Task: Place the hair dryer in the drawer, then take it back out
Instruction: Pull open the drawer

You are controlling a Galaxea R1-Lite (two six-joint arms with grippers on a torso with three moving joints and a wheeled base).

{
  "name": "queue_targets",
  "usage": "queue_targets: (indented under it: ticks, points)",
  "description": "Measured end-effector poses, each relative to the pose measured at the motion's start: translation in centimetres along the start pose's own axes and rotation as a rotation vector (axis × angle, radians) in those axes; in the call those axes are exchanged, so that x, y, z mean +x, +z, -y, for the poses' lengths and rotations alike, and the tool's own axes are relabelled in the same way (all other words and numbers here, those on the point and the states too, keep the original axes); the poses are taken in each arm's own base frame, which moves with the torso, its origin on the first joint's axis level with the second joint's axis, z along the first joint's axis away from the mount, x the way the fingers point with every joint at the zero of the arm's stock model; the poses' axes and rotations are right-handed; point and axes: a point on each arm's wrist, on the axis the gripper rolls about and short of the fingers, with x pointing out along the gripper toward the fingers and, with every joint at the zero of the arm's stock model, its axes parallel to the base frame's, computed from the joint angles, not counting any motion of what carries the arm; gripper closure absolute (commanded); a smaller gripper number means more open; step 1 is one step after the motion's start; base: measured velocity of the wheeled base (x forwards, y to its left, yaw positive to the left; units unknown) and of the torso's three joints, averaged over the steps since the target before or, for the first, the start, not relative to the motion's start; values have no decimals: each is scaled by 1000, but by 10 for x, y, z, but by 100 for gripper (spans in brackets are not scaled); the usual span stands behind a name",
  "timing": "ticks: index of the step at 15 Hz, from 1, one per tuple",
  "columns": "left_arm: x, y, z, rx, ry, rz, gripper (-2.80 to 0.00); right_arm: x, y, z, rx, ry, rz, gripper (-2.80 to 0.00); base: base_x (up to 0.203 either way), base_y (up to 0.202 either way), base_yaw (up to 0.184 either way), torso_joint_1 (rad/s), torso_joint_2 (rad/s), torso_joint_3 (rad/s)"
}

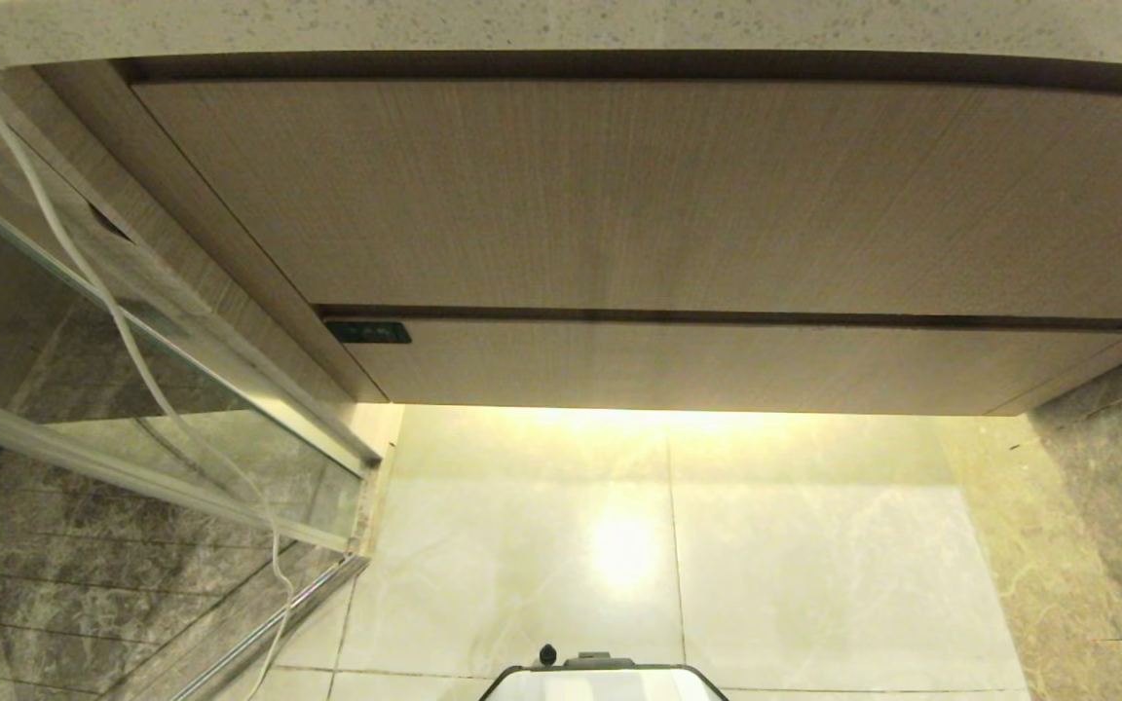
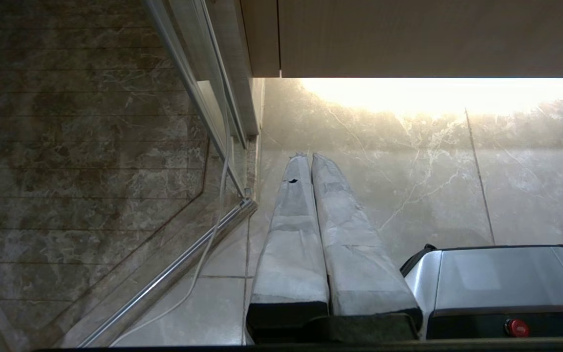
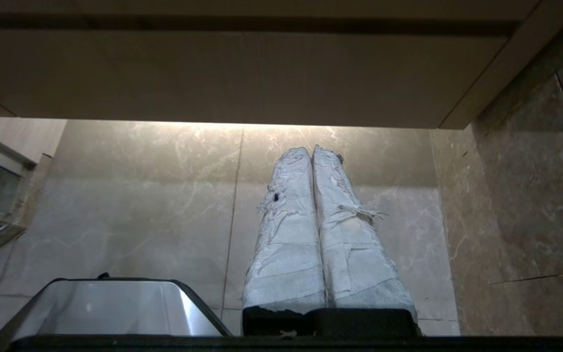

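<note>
Hanging down the far left of the head view, a white cord [image 1: 113,313] trailed in front of a glass shower door [image 1: 181,389] and reached the floor by the door's metal rail. Just beside that door, the left gripper [image 2: 309,155] was held low over the pale marble floor [image 1: 522,545], pointing toward the vanity, its two white-wrapped fingers [image 2: 291,230] pressed together with nothing between them. Next to it sat the silver top of the robot base [image 1: 605,682], with a red button [image 2: 516,327] on its dark front edge. Ahead of the base, under a speckled countertop [image 1: 561,24], stood the taller wood-grain panel [image 1: 619,195], and directly below it ran the drawer [image 1: 717,365], its narrow handleless front pushed fully in and flush with the cabinet frame. A small dark plate [image 1: 368,332] sat at the left end of the gap between the panel and the drawer. Warm light spilled from beneath the vanity onto the tiles. Further right, the right gripper [image 3: 312,148] was also held low over the floor and aimed at the cabinet, its frayed, white-wrapped fingers [image 3: 286,244] closed against each other and holding nothing. A dark marble wall [image 1: 1106,506] closed off the right side.
</note>
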Motion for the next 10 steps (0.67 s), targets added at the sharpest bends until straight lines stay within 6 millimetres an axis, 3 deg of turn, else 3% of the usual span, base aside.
queue_targets:
  ticks: [2,5,7,10]
  points:
    - [0,0,0,0,0,0,0,5,48,1,-2,20,-41,0,0,0,0,0,0,0]
    - [0,0,0,0,0,0,0,48,104,1,4,81,-171,0,0,0,0,0,0,0]
    - [0,0,0,0,0,0,0,90,124,-1,18,160,-269,0,0,0,0,0,0,0]
    - [0,0,0,0,0,1,0,147,130,-11,44,351,-420,0,0,0,0,0,0,0]
